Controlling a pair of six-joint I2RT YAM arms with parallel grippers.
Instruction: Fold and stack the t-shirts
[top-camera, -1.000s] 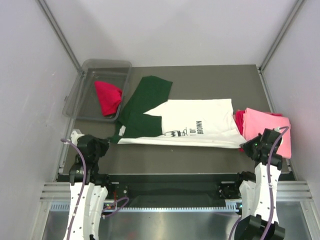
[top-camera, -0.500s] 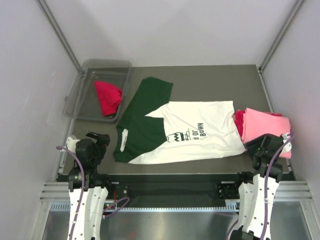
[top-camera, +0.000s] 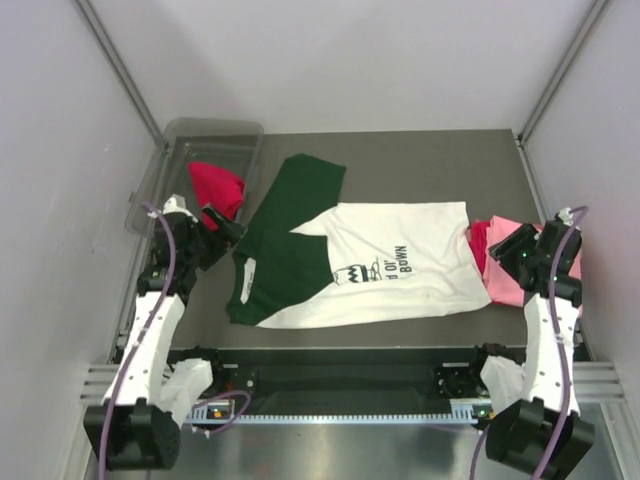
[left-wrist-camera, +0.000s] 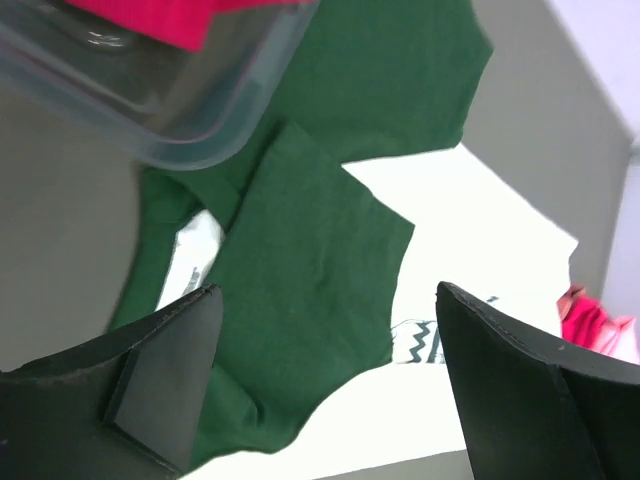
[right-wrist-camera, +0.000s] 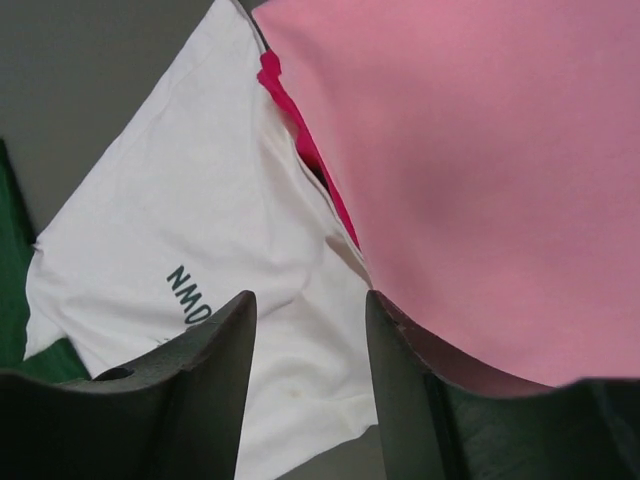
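The white t-shirt with green sleeves lies spread flat on the tabletop, the left pincer gaping empty over its green shoulder, the right pincer parted and empty over the pink t-shirt lying on a red t-shirt at the right.

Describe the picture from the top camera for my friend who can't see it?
A white t-shirt with dark green sleeves lies spread flat on a grey table between two robot arms. The open left claw is by its green end and the open right claw is above a pink shirt. A red shirt sits in a clear bin at the far left.
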